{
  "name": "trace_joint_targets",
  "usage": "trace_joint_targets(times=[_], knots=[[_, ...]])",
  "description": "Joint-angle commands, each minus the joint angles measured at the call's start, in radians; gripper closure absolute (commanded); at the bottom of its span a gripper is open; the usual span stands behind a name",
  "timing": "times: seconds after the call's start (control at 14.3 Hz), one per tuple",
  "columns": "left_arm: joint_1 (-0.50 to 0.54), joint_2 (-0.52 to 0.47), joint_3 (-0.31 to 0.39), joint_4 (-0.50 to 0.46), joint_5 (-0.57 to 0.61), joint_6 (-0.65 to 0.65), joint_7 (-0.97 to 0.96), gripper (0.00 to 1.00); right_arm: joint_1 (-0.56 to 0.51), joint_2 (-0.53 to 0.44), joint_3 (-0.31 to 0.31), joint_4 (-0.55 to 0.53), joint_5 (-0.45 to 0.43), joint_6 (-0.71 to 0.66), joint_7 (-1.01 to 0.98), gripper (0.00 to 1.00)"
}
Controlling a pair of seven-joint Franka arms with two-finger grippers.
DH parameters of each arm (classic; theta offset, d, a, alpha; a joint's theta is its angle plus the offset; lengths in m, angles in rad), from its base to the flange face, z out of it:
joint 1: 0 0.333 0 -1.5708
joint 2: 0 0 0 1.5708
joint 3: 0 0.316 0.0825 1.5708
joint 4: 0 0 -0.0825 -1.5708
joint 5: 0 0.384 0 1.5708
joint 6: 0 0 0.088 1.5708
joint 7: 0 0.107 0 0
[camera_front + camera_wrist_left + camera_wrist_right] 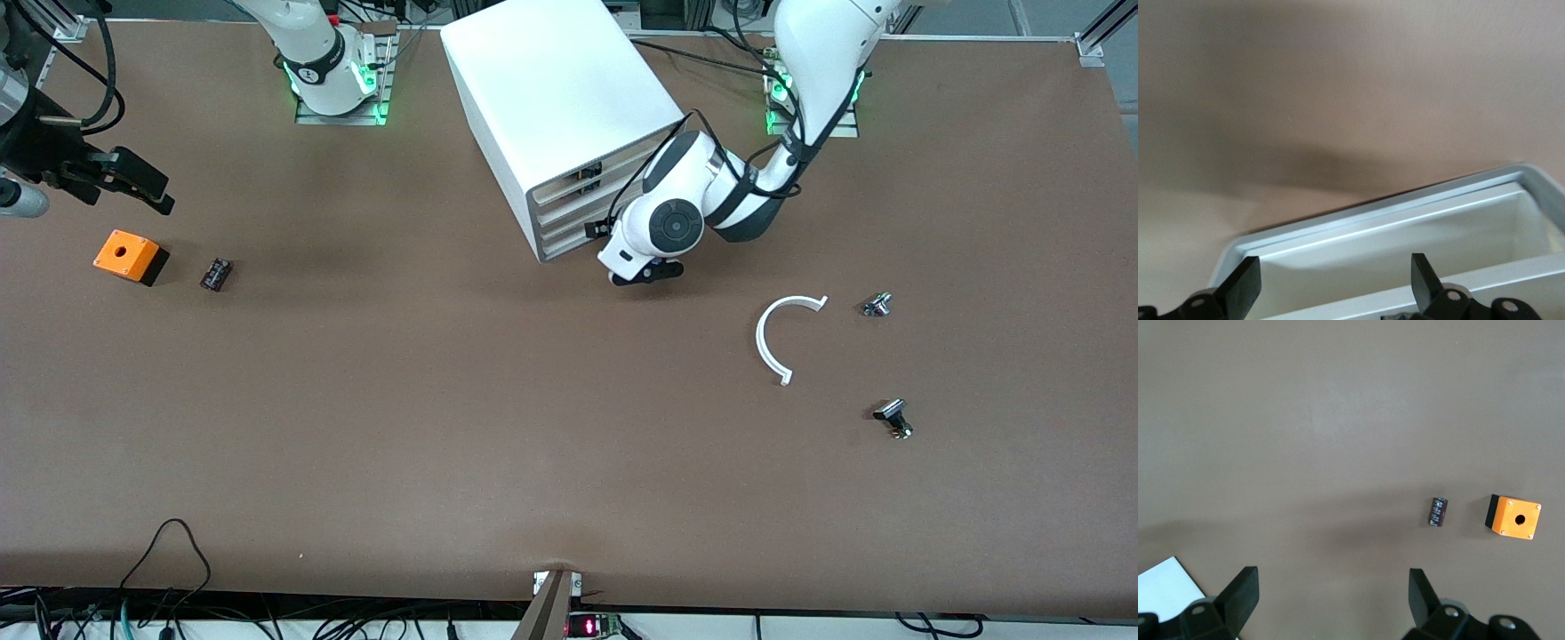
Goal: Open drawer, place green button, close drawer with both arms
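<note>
The white cabinet stands near the arms' bases, with its stacked drawer fronts facing the left arm's end. My left gripper is low in front of the lower drawers. In the left wrist view it is open at the cabinet's white face, and the drawers that show are closed. My right gripper is open and empty in the air at the right arm's end, over bare table. No green-capped button shows in any view.
An orange box with a hole and a small dark part lie at the right arm's end. A white curved strip and two silver-and-black knobs lie at the left arm's end.
</note>
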Motion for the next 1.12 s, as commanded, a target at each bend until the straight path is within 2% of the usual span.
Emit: trace_joint_targets(times=[0.0, 0.14, 0.35, 0.49, 0.63, 0.84, 1.05], knots=[[0.087, -0.013, 0.000, 0.156, 0.135, -0.213, 0.073, 0.01, -0.028, -0.014, 0.021, -0.012, 0.017, -0.009, -0.014, 0.01], [0.141, -0.019, -0.001, 0.227, 0.252, -0.302, 0.168, 0.01, -0.026, -0.013, 0.023, -0.012, 0.015, -0.002, -0.022, 0.01], [0.237, -0.021, -0.003, 0.345, 0.317, -0.440, 0.329, 0.01, -0.022, 0.004, 0.024, 0.008, 0.014, -0.003, -0.053, 0.01], [0.296, -0.068, -0.001, 0.354, 0.323, -0.459, 0.450, 0.01, -0.023, 0.044, 0.023, 0.062, 0.017, -0.012, -0.073, 0.01], [0.342, -0.123, -0.001, 0.354, 0.325, -0.462, 0.501, 0.01, -0.023, 0.044, 0.023, 0.068, 0.017, -0.012, -0.064, 0.01], [0.361, -0.206, -0.012, 0.364, 0.402, -0.462, 0.529, 0.01, -0.023, 0.044, 0.021, 0.072, 0.024, -0.002, -0.061, 0.01], [0.394, -0.283, -0.001, 0.412, 0.400, -0.512, 0.570, 0.01, -0.023, 0.043, 0.021, 0.088, 0.032, -0.009, -0.070, 0.01]])
